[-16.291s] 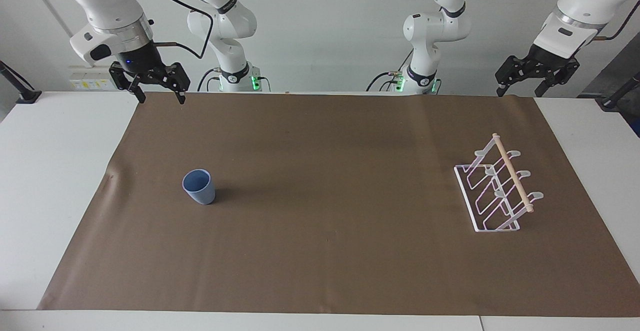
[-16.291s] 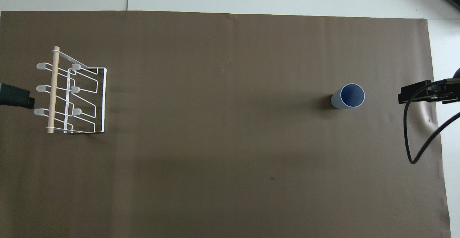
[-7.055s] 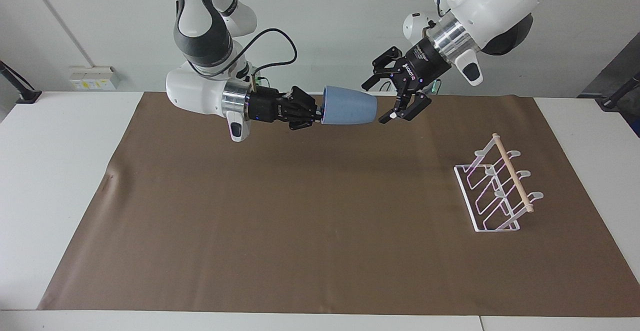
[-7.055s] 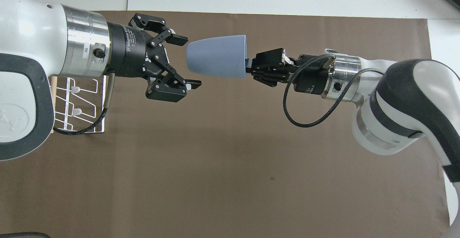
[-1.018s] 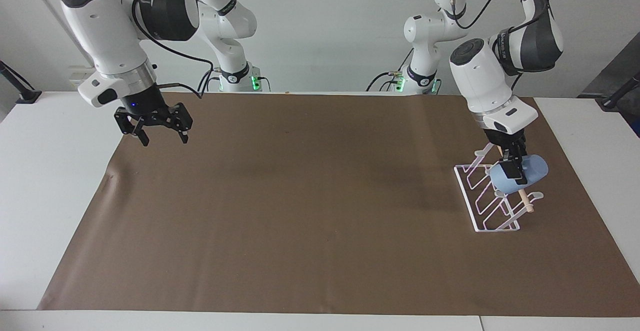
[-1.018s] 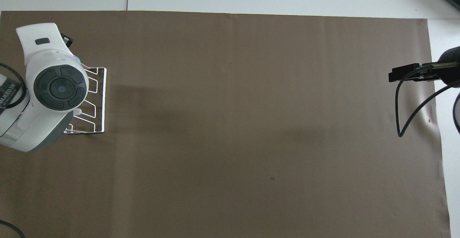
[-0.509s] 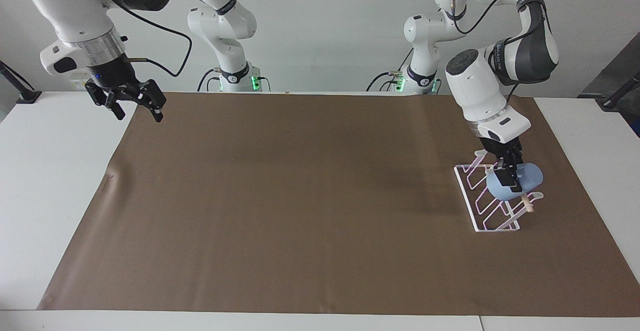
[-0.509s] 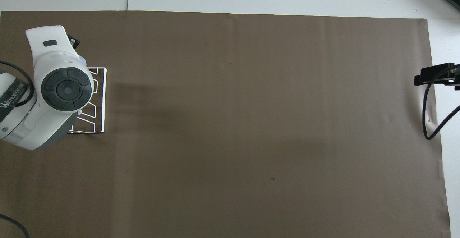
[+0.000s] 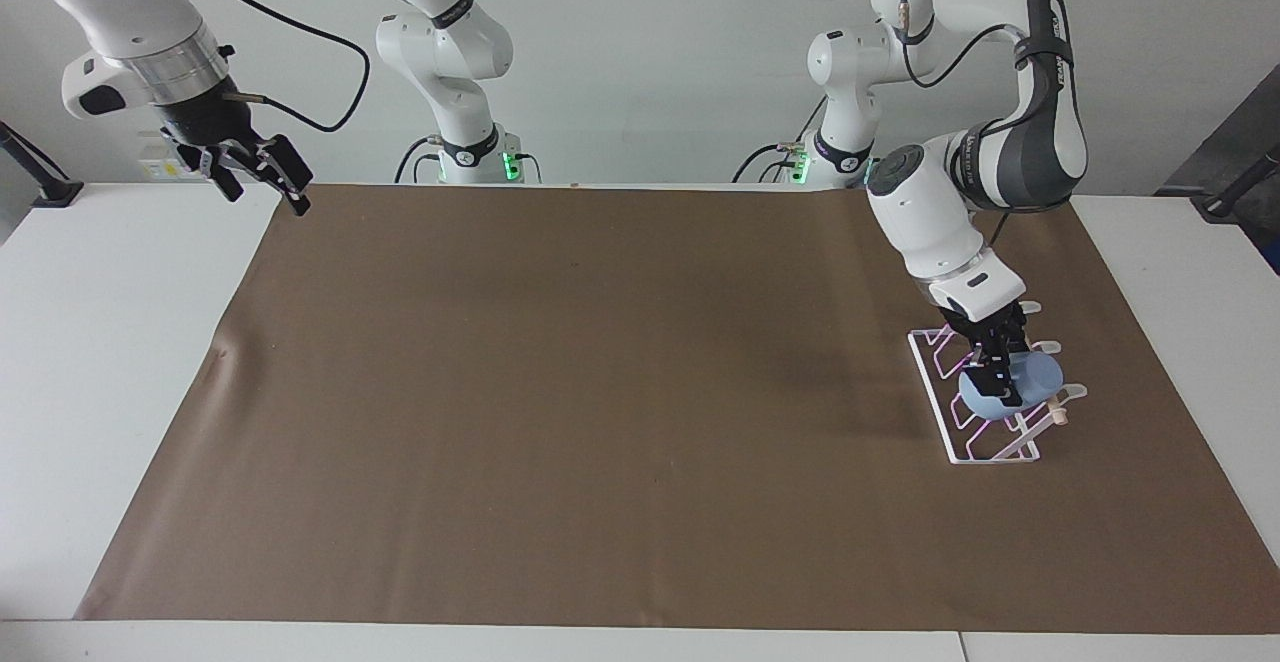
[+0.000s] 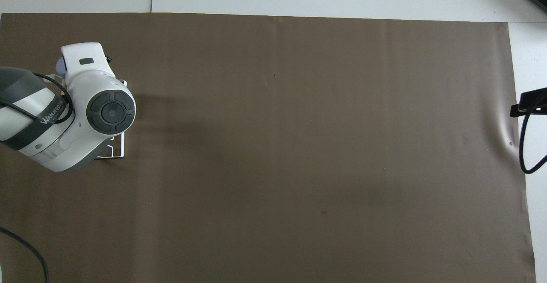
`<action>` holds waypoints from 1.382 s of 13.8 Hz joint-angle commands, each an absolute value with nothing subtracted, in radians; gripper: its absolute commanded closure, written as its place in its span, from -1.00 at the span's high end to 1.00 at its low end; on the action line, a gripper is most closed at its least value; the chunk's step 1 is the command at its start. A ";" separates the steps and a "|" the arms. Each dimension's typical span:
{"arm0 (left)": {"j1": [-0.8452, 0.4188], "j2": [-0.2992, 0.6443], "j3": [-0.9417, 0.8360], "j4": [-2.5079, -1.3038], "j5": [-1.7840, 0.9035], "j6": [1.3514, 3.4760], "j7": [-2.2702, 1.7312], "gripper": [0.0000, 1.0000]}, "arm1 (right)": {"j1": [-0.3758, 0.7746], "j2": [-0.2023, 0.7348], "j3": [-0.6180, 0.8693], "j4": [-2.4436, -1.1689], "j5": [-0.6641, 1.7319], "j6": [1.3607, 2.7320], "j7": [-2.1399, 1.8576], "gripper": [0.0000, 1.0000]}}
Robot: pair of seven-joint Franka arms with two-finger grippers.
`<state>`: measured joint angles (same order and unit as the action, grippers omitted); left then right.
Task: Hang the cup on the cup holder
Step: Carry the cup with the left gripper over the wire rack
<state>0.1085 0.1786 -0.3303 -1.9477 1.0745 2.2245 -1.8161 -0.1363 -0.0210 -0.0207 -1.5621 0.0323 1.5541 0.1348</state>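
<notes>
Facing view shows the left end effector (image 9: 1000, 374) down at the cup holder (image 9: 985, 397), clenched on the cup (image 9: 1010, 387). The blue-grey cup is tipped over on its side among the slanted wire loops, right up against the wooden dowel (image 9: 1050, 410), with one dark finger (image 9: 997, 380) lying across its wall. Can't honestly tell if the cup is seated on a loop or only pressed against the rack. The rack itself sits on the brown mat (image 9: 600, 392) toward the left arm's end of the bench (image 9: 100, 362).

From the overhead camera the left arm's white wrist covers most of the rack, so only a corner of the cup holder (image 10: 117, 152) pokes out, plus a sliver of the cup (image 10: 60, 66) at the wrist's edge.

The right end effector (image 9: 255, 170) hangs up in the air over the corner of the mat at the right arm's end, fingers spread apart and holding nothing. That arm is just waiting. Overhead, only its dark tip (image 10: 529, 102) shows at the edge.
</notes>
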 commanded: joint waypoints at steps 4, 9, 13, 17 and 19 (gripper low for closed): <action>0.101 0.173 -0.327 -1.960 1.100 2.230 -1.844 0.08 | -0.129 -0.057 0.001 -1.594 -0.044 1.563 -0.021 1.00; 0.094 0.175 -0.328 -1.953 1.097 2.218 -1.838 0.91 | -0.109 -0.054 0.011 -1.586 -0.043 1.560 -0.015 1.00; 0.092 0.173 -0.328 -1.951 1.097 2.218 -1.829 0.93 | -0.109 -0.054 0.011 -1.586 -0.041 1.556 0.023 1.00; 0.092 0.155 -0.334 -1.936 1.068 2.197 -1.758 0.93 | -0.080 -0.051 -0.015 -1.588 -0.037 1.562 0.020 1.00; 0.091 0.137 -0.334 -1.922 0.970 2.162 -1.644 0.93 | -0.063 -0.040 -0.040 -1.583 -0.038 1.568 0.020 1.00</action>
